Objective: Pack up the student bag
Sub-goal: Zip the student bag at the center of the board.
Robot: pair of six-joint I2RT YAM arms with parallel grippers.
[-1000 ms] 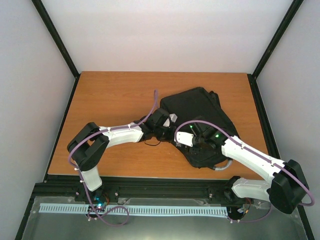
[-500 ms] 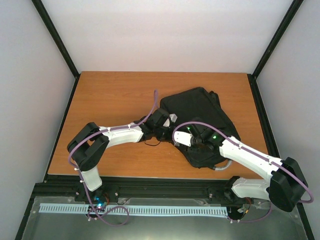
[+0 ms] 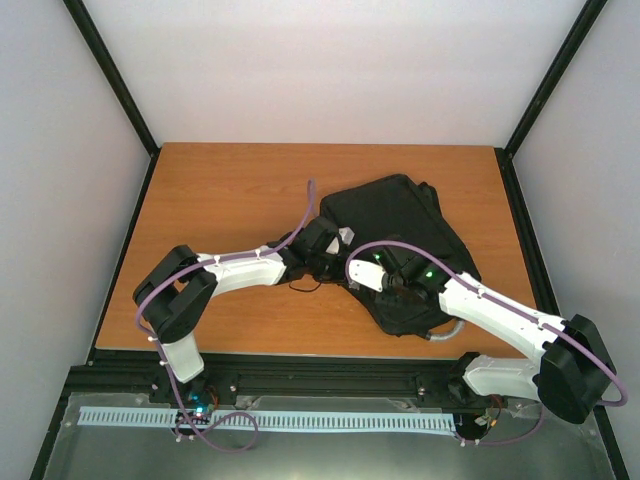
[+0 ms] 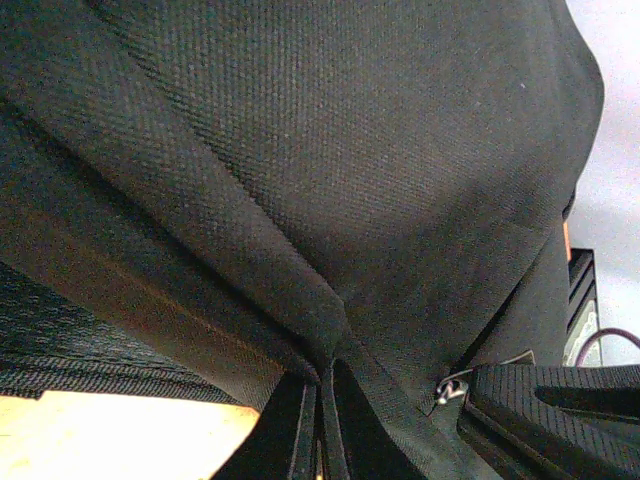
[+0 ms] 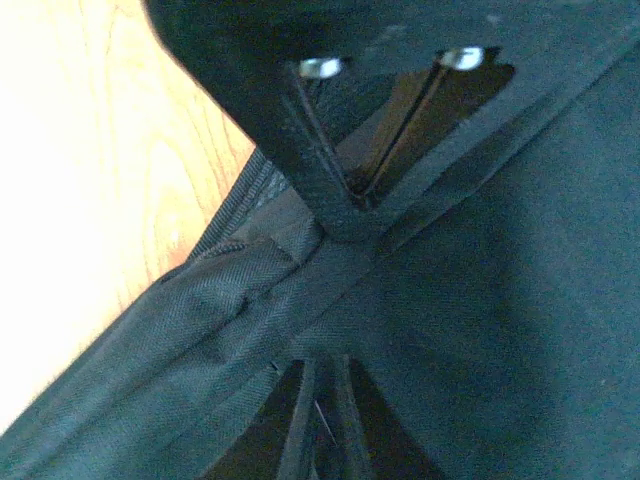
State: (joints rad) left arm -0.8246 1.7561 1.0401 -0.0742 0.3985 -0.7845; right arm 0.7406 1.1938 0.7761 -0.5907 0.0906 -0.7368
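From above you see the large black soft fabric backpack (image 3: pixel 395 215) lying flat on the right half of the orange-brown wooden table (image 3: pixel 220 190), and both arms meet at its near-left edge. Your left gripper (image 3: pixel 332 258) comes in from the left and your right gripper (image 3: pixel 390 288) from the near right. They are close together, but too small and dark in that view for you to read the jaws.

The wrist cameras give you what the top view cannot. On the left wrist, the two fingers are pressed together on a fold of the woven cloth, which creases toward them. A small silver metal zipper pull (image 4: pixel 450 390) sits just to their right. On the right wrist, the fingers pinch a seam strip of the backpack, nearly touching, with bare table at the left.
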